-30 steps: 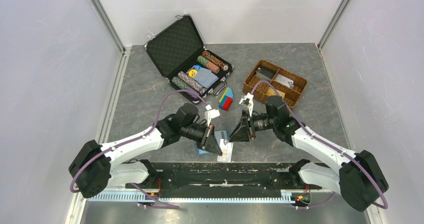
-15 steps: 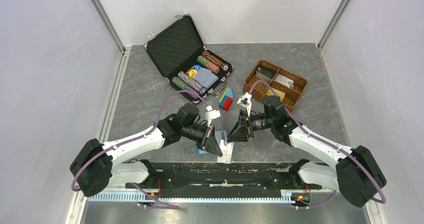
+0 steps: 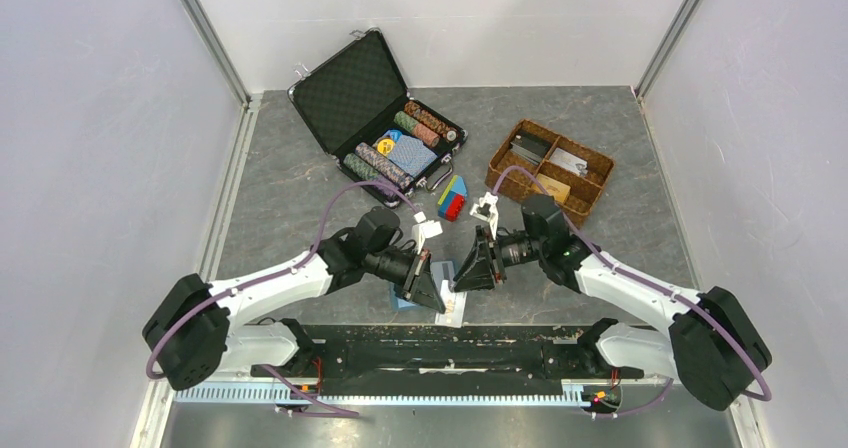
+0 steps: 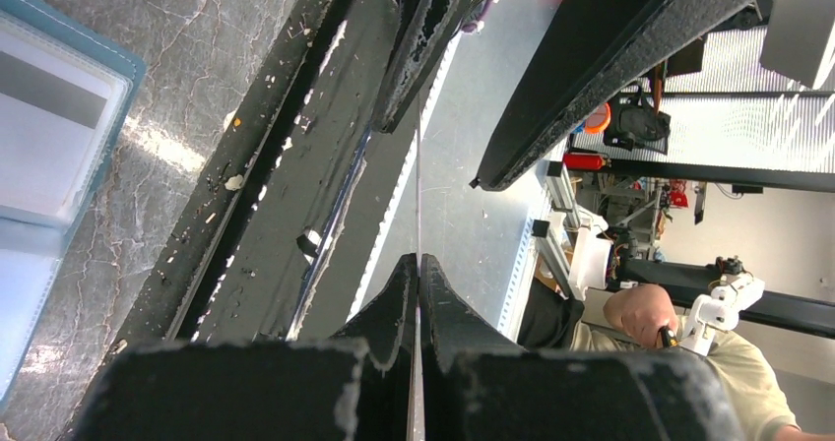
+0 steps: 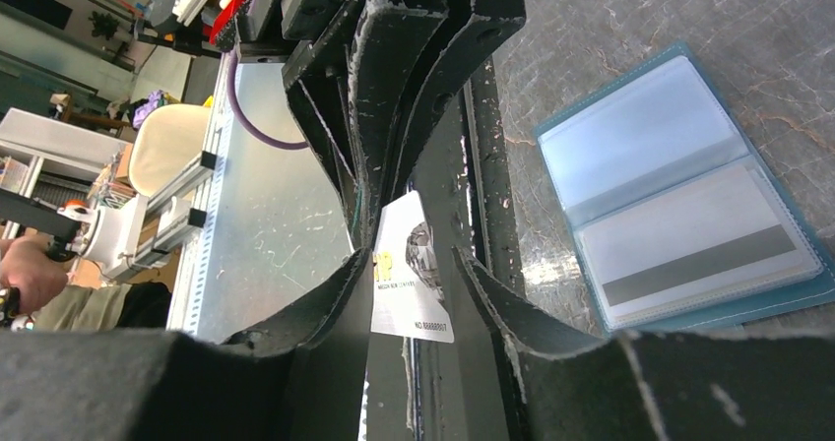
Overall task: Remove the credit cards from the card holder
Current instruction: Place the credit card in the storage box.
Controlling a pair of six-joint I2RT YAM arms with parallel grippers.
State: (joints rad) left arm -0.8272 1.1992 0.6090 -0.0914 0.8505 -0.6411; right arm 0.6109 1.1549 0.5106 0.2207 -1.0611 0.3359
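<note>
- Card holder (image 5: pixel 679 215) was laid open on the bench (image 5: pixel 640 8), just beside both grippers. A card with a grey stripe (image 5: pixel 699 259) was seen in its lower clear pocket.
- A white printed card (image 5: pixel 409 283) was pinched by the left gripper (image 4: pixel 418 264), whose fingers were closed flat against it. From the left wrist it was seen edge-on as a thin line.
- The right gripper (image 5: pixel 414 264) was held apart, one finger on either side of that card; contact could not be made out.
- Farther back, an opened poker chip case (image 3: pixel 375 118) and a wicker tray (image 3: pixel 550 163) were set well apart from the holder.
</note>
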